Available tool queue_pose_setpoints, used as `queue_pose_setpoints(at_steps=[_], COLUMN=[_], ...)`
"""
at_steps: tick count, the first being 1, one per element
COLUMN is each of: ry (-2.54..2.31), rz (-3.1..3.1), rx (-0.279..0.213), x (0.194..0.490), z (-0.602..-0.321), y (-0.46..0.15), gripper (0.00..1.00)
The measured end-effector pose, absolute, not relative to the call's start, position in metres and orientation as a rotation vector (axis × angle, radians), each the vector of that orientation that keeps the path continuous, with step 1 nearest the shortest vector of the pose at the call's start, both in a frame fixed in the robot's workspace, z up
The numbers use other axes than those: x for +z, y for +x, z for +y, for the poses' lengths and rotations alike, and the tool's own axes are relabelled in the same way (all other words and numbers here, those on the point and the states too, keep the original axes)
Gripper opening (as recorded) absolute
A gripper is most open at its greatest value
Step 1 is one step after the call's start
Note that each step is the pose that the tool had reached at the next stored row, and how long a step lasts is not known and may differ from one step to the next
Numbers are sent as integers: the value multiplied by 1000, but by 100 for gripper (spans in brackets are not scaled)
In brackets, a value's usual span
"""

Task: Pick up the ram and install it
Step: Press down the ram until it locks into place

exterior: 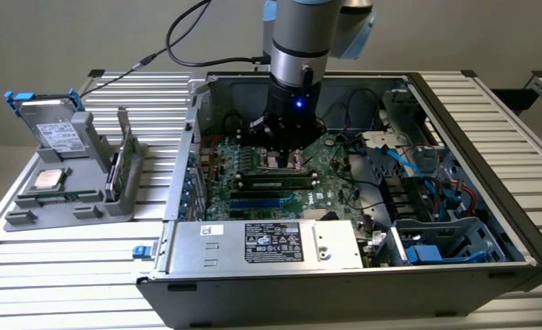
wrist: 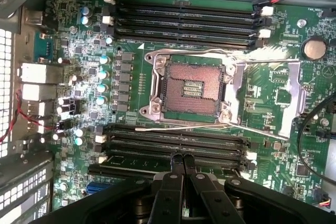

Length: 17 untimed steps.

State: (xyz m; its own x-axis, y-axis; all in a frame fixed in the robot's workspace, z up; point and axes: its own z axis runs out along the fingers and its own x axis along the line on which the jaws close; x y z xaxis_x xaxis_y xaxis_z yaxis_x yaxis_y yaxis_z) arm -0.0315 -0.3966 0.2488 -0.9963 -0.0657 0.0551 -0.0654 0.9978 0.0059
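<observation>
Wrist view, nearest first: your gripper (wrist: pixel 183 162) has its two black fingers pressed together, tips meeting, nothing between them. The tips sit right at the near bank of black memory slots (wrist: pixel 173 145), over the slot closest to the camera. You can make out a green strip lying in that slot, likely the ram (wrist: pixel 157 159), but its middle is hidden by the fingers.

Just past the slots is the open CPU socket (wrist: pixel 190 88), bare pin field showing, its metal load plate (wrist: pixel 273 95) flipped open to one side. Beyond it, a second bank of memory slots (wrist: pixel 184 22).

The exterior view gives you what the wrist can't: the arm comes straight down into the open computer case (exterior: pixel 490 137), gripper (exterior: pixel 287 159) low over the motherboard (exterior: pixel 335 189). In front of it the ram (exterior: pixel 275 183) lies seated lengthwise in a slot, white label visible, the fingertips just behind it, not gripping it. Closer to the camera sits the power supply (exterior: pixel 262 244).

On the exterior view's left, well apart from the case, a grey parts tray (exterior: pixel 60 206) holds a square silver processor (exterior: pixel 49 179) and a green card (exterior: pixel 124 161) standing upright.
</observation>
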Motion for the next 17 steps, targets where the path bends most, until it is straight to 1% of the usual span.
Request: queue_pose_setpoints(at_steps=[4,10,17], ry=[101,101,101], rz=[-3085,-3085,-3085], rx=[-6,-7,-11], x=[249,249,249], z=[-398,-412,-415], y=[-32,-32,-35], gripper=[10,10,10])
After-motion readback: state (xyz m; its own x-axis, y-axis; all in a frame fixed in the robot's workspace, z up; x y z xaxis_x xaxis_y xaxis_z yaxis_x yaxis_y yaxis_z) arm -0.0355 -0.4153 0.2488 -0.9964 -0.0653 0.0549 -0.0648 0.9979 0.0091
